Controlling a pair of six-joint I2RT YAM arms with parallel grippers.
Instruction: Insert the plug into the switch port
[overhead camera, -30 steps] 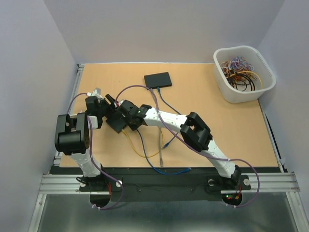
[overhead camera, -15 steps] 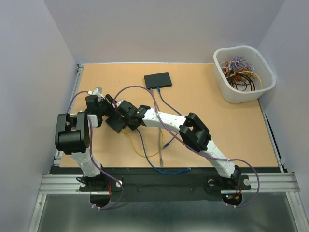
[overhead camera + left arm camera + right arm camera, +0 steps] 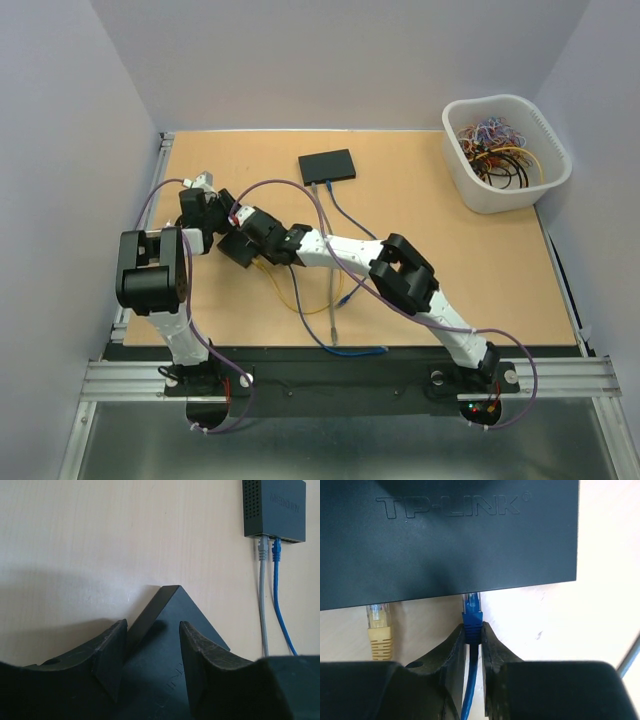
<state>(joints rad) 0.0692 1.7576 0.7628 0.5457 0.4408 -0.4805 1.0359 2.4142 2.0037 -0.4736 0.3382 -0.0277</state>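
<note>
Now the insertion itself is in hand: the right hand (image 3: 473, 630) pinches the blue plug (image 3: 472, 611), its tip at a port mouth of the switch (image 3: 450, 540). The left hand (image 3: 152, 627) stands half-wide astride the switch corner. Next, likely, a straight push home.

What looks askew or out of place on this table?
The near switch lies diagonal to the table edges, one corner pointing into the left gripper, while the far switch sits nearly square. Nothing looks spilled or damaged.

White arms (image 3: 345, 248) w/ black joints (image 3: 405, 272), purple cables (image 3: 275, 181), black fingers (image 3: 112, 655)
</note>
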